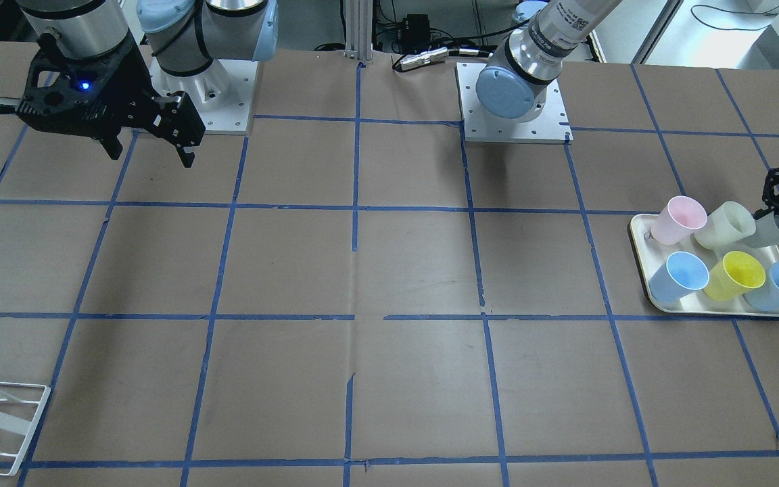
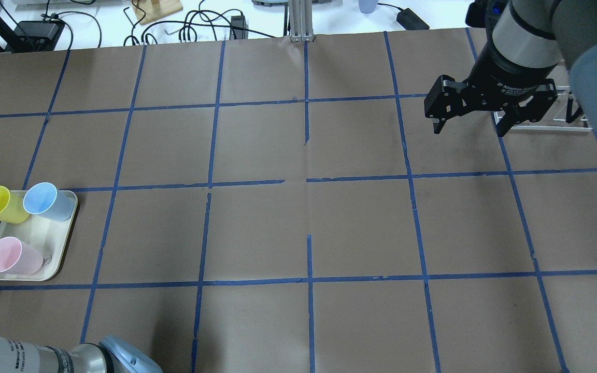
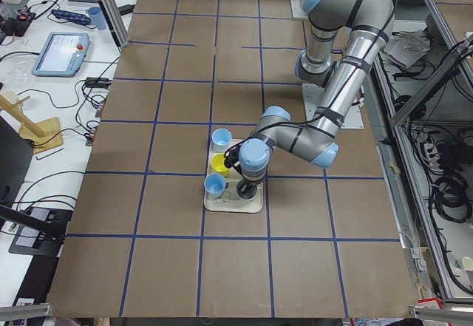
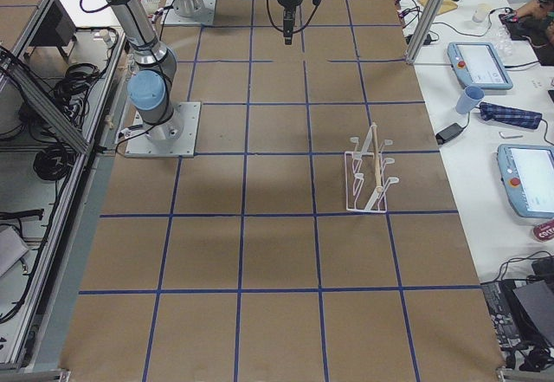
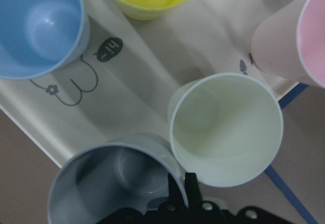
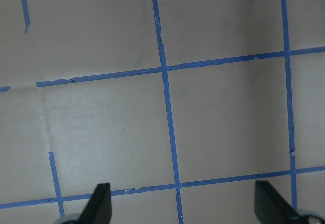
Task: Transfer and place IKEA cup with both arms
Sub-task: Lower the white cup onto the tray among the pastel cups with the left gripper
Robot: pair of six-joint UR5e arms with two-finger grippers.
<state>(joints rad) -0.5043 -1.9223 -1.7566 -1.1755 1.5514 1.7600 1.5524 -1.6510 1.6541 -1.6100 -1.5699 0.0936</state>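
Left gripper (image 5: 183, 191) down at the tray (image 5: 137, 87) corner, jaws nipped on the IKEA cup (image 5: 101, 183) rim, pale yellow-green cup (image 5: 226, 127) just beside, right gripper (image 2: 468, 124) aloft over bare table, jaws spread wide

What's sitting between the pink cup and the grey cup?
The pale green cup stands between them, shown in the front-facing view.

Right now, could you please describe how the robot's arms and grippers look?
Both arms, left arm and right arm, are grey-silver tubes with light blue joint caps. The left gripper and right gripper are black, two-fingered; white lettering marks the right wrist.
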